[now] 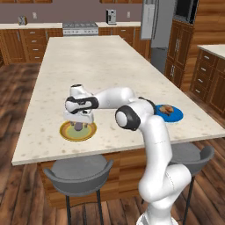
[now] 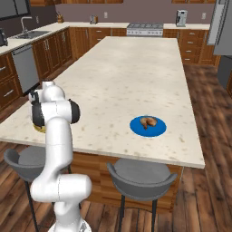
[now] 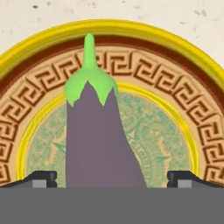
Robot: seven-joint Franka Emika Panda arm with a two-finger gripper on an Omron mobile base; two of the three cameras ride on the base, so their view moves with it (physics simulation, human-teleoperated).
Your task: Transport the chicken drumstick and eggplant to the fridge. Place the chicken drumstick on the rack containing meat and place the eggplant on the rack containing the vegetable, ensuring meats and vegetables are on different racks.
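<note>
Close in, the hand view looks straight down on the eggplant (image 3: 98,135): dull purple-grey, smooth, teardrop-shaped, capped in bright green with a thin stem. Its long axis runs away from the gripper (image 3: 112,178), stem end farthest, fat end nearest and cut off at the bottom of the view. The two dark fingertips (image 3: 40,178) stand wide apart, one to each side of the eggplant's body, with a gap on both sides and no contact that I can see.

The eggplant lies on a plate (image 3: 183,57) with a gold rim, a brown key-pattern band and a green centre; that pattern shows clearly here, while the left base view gives just a yellowish disc.

In the left base view the gripper (image 1: 79,125) hangs directly over that plate (image 1: 66,132) on the counter (image 1: 101,66), with a bit of purple (image 1: 78,127) between the fingers.

The right base view has the arm covering most of the plate (image 2: 38,128), leaving a yellow sliver.

Farther along the counter, well off from the gripper, the golden-brown drumstick (image 2: 148,121) sits on a blue plate (image 2: 136,129).

Beyond the counter's far end stands the grey fridge (image 1: 159,22), doors open.
</note>
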